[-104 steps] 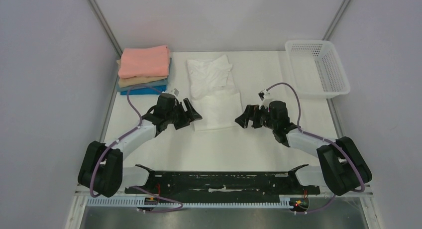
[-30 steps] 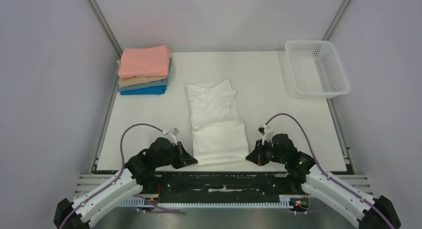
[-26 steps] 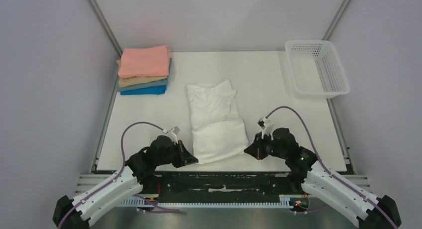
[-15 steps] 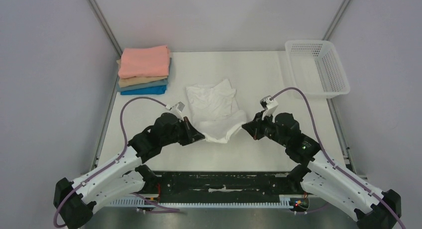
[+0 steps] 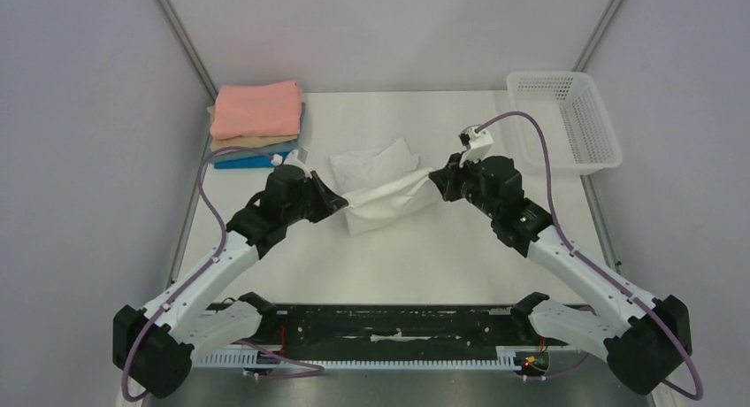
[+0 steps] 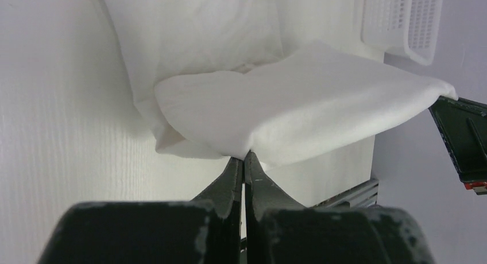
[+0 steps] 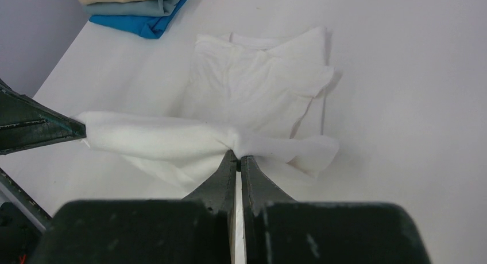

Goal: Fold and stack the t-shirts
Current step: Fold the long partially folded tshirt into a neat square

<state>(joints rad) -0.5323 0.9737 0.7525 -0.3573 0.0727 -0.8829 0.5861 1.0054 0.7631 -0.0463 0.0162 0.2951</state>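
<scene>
White t-shirt [image 5: 382,195] lies near the middle of the table [image 5: 442,257], its far part crumpled on the surface and its near edge lifted and stretched between the two arms. Left gripper [image 5: 341,201] is clamped on the left end of that raised edge, fingers pinched tight on the cloth. The right gripper [image 5: 434,179] pinches the right end the same way. Folded shirts [image 5: 256,115], pink over tan, grey-blue and bright blue, sit stacked at the far left corner. A white mesh basket [image 5: 594,124] stands far right.
</scene>
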